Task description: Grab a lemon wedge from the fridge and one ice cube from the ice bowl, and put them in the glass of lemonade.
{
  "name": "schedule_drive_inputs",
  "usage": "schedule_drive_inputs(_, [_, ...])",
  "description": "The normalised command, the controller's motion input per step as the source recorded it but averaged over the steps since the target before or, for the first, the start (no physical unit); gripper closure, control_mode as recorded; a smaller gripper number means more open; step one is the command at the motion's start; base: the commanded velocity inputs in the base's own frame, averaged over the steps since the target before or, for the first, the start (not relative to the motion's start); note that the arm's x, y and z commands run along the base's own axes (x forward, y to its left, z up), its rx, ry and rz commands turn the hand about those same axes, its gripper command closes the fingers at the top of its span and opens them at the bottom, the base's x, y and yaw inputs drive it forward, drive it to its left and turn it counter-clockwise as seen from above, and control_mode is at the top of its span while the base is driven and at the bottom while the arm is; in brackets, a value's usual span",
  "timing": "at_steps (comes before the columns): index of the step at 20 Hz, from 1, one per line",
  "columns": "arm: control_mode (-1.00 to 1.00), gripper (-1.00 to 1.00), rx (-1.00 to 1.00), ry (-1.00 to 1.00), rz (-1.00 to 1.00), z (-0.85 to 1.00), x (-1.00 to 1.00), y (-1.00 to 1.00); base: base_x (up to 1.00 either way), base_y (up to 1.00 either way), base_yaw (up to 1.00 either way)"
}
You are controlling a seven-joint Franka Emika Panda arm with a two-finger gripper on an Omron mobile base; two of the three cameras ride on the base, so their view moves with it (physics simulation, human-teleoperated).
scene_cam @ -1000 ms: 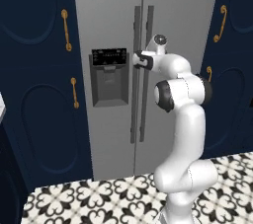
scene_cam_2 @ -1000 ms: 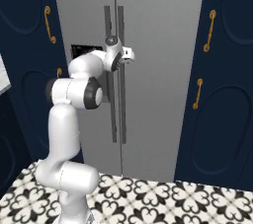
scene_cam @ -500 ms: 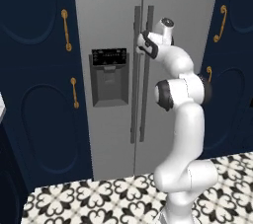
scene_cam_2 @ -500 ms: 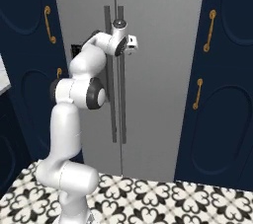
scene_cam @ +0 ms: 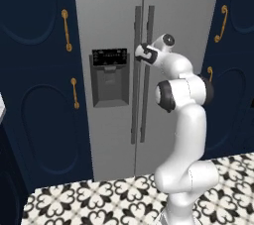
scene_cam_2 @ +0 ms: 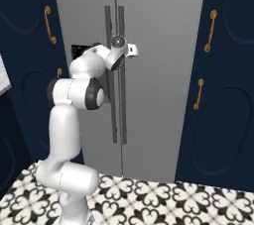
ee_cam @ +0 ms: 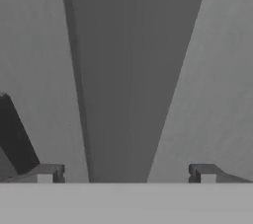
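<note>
The gripper [ee_cam: 126, 173] is seen spread wide with nothing held, its fingertips [ee_cam: 49, 172] set either side of a long grey vertical handle [ee_cam: 128, 70]. It is raised right at the two handles on the closed fridge [scene_cam: 173, 11], beside the black dispenser panel [scene_cam: 109, 76]. Navy cabinets [scene_cam_2: 228, 95] with gold handles [scene_cam: 66, 29] are seen flanking the fridge.

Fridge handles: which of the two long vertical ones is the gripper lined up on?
The left-door handle of the fridge. In the left base view the open gripper sits right at it; the right-door handle stands just beyond, beside the wrist.
</note>
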Motion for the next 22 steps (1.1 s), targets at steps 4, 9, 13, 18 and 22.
schedule_drive_inputs(4, [-1.0, -1.0, 0.0, 0.0, 0.0, 0.01, 0.48, 0.05, 0.0, 0.0, 0.0])
schedule_drive_inputs(9, [-1.0, 1.0, 0.0, 0.0, 0.0, 0.0, 0.44, 0.06, 0.0, 0.0, 0.0])
schedule_drive_inputs(13, [-1.0, 1.0, 0.0, 0.0, 0.0, 0.0, 0.39, 0.0, 0.0, 0.0, 0.0])
schedule_drive_inputs(18, [-1.0, 1.0, 0.01, 0.0, -0.07, 0.14, 0.05, -0.32, 0.0, 0.0, 0.0])
schedule_drive_inputs(22, [-1.0, 1.0, 0.08, 0.0, -0.15, 0.4, 0.0, -0.6, 0.0, 0.0, 0.0])
